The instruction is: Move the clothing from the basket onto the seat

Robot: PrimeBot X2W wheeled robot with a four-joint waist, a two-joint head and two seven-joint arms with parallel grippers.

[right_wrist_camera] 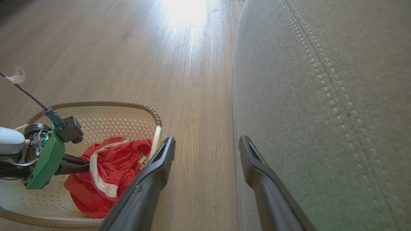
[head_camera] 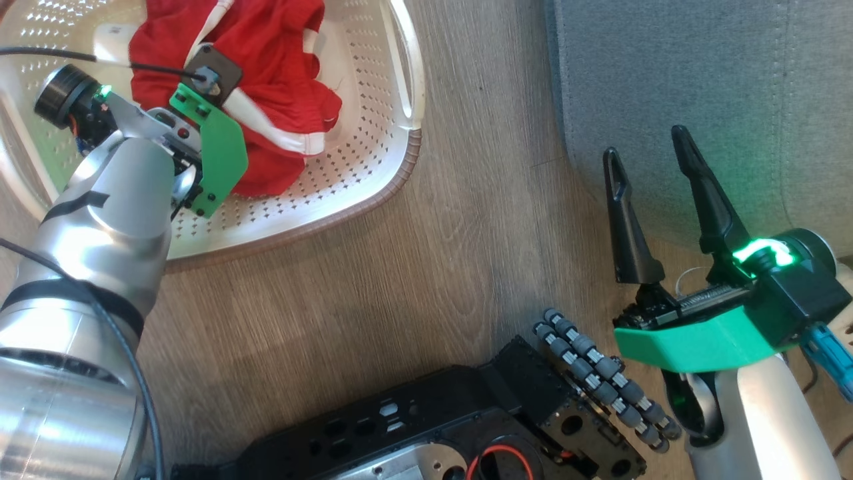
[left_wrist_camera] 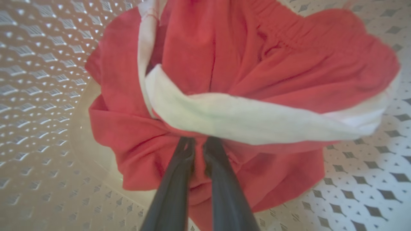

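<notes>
The wooden floor [head_camera: 413, 267] runs under everything in the head view. The grey seat [head_camera: 700, 80] takes up the corner at 1 to 2 o'clock; its rounded edge meets the floor, and the right wrist view shows a pale double line of stitching along its top. No red fabric lies on the part of it that shows.

The basket [head_camera: 373, 100] sits on the floor at 10 to 11 o'clock, well apart from the seat, with a strip of bare boards between them. Its wall and bottom are cream and full of small holes, its rim is brown and ribbed, and a white handle [head_camera: 406, 60] runs along its side toward 3 o'clock.

The robot's black base [head_camera: 426, 427] shows at 6 o'clock.

The clothing [head_camera: 280, 93] lies inside the basket as one crumpled red heap, crossed by a white band [left_wrist_camera: 244, 118]. How many pieces make up the heap cannot be told.

The left hand [left_wrist_camera: 199, 142] reaches down into the basket. Its two dark fingers are drawn almost together and pinch a fold of the red fabric, which bunches toward their tips.

The right hand [head_camera: 646, 143] hangs at about 3 o'clock, at the seat's near edge, its fingers spread wide and holding nothing.
</notes>
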